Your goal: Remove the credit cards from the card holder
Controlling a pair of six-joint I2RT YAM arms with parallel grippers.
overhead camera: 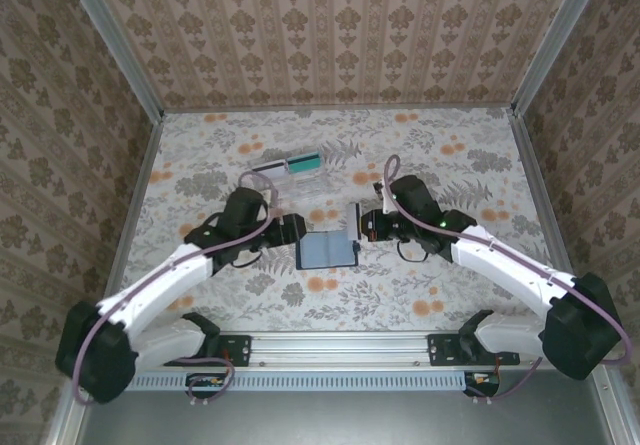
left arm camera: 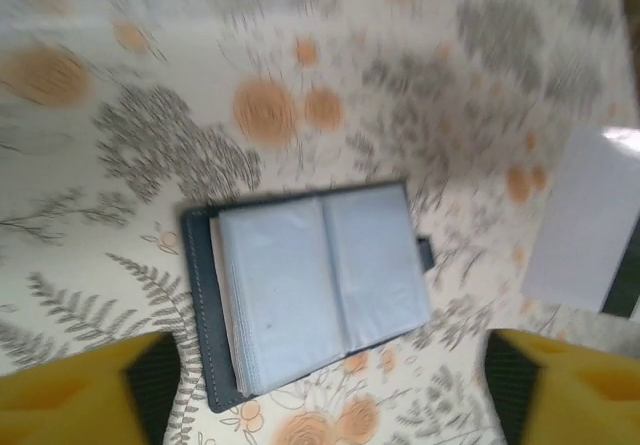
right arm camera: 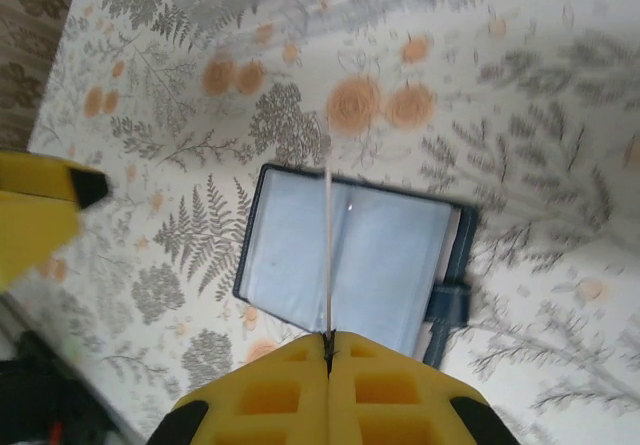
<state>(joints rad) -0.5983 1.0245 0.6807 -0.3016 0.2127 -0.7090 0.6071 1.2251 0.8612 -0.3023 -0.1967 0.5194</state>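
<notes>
The card holder (overhead camera: 328, 251) lies open on the desk (overhead camera: 450, 165) at frame centre. One credit card (overhead camera: 350, 221) is held in the right gripper just above its upper right corner; two more credit cards (overhead camera: 303, 161) lie farther up, leftward.

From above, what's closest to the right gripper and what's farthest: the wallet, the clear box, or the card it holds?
1. Card: pinched in the right gripper's shut jaws.
2. Wallet: lying open just to its left, toward the arm bases.
3. Clear box: farther back and to the left.
</notes>
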